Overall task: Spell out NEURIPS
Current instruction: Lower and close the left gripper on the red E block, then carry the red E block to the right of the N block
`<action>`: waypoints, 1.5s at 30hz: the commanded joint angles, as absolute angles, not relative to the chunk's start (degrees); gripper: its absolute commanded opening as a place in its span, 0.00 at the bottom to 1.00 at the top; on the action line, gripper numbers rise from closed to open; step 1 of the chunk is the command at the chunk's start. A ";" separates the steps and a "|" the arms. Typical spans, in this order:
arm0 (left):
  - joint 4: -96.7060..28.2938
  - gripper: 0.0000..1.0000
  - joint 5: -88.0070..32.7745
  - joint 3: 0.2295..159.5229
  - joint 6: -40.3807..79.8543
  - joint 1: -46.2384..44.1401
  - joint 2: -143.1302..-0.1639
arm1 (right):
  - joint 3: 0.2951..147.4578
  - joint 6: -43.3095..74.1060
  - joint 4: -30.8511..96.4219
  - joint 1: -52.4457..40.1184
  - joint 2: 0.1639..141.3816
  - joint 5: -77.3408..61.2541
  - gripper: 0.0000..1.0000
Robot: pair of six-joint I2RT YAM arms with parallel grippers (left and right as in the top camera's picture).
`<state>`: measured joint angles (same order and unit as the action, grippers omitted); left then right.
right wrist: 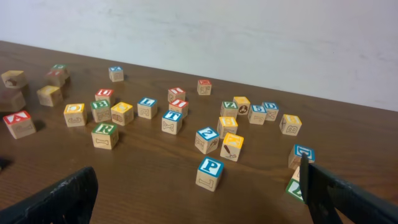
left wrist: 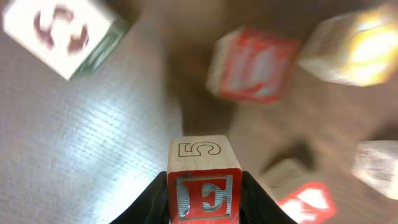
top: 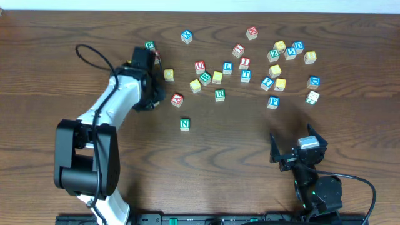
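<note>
- The left gripper [left wrist: 204, 202] is clamped on a small wooden cube with a red E [left wrist: 204, 185]. The cube sits between its dark jaws, with a face stamped 5 turned up.
- In the overhead view, the left gripper [top: 149, 80] hangs at the 9 o'clock side of the scatter of cubes.
- A wooden cube with a green N [top: 184, 124] stands alone at about 4 o'clock from it, apart from the rest. It looks like the word's first letter.
- The step in hand is probably carrying E to the spot just at 3 o'clock of N.
- The next move calls for setting E down beside N, squared up, without nudging it.
- The right gripper [top: 294, 145] spreads wide and empty near the table's 5 o'clock edge.
- The green R cube [top: 219, 94] and blue P cube [top: 273, 102] wait among the scatter.
</note>
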<state>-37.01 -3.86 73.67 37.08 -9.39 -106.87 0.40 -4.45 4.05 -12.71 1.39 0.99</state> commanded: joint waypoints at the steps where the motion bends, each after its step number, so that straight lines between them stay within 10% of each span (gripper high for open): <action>1: -39.81 0.27 -4.34 80.77 29.19 -9.28 -104.18 | 0.32 -4.34 4.29 -12.40 1.13 0.71 0.99; 20: -57.67 0.20 -4.34 87.79 13.63 -20.67 -98.89 | 0.32 -4.34 4.29 -12.40 1.13 0.71 0.99; 45: -51.05 0.08 10.24 81.52 32.69 -46.59 -98.89 | 0.32 -4.34 4.29 -12.40 1.13 0.71 0.99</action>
<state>-52.42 5.56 83.05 30.55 -44.07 -99.94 0.40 -4.45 4.05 -12.71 1.39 0.99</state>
